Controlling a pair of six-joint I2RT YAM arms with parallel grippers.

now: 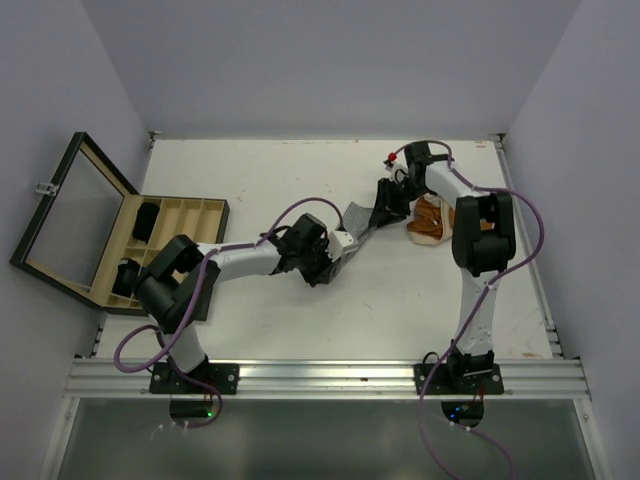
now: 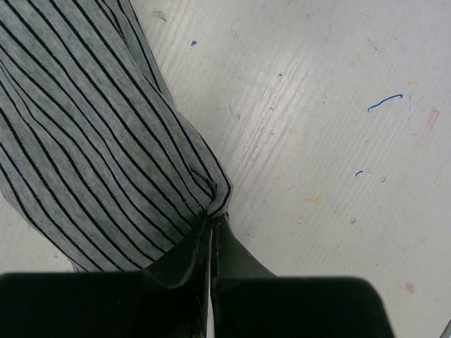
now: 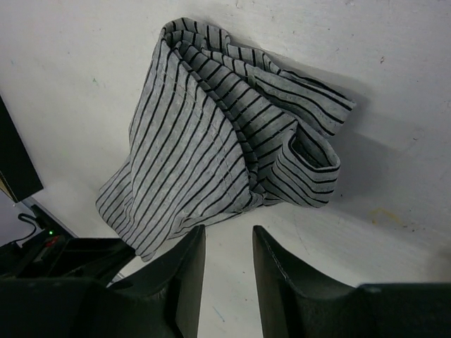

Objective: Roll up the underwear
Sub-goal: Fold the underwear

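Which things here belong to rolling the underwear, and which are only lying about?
For the job: grey striped underwear, pinched by the left gripper; open right gripper near it; orange-brown underwear; black underwear.
Lying about: the open wooden box.

You are looking at a left arm (image 1: 238, 261) and a right arm (image 1: 478, 305), both wearing white links between bulky black joints; purple cables (image 1: 288, 209) are looping along them, and a green light (image 1: 207, 411) is glowing at the left base (image 1: 195, 378).

Grey striped underwear (image 3: 211, 134), crumpled, perhaps half-rolled
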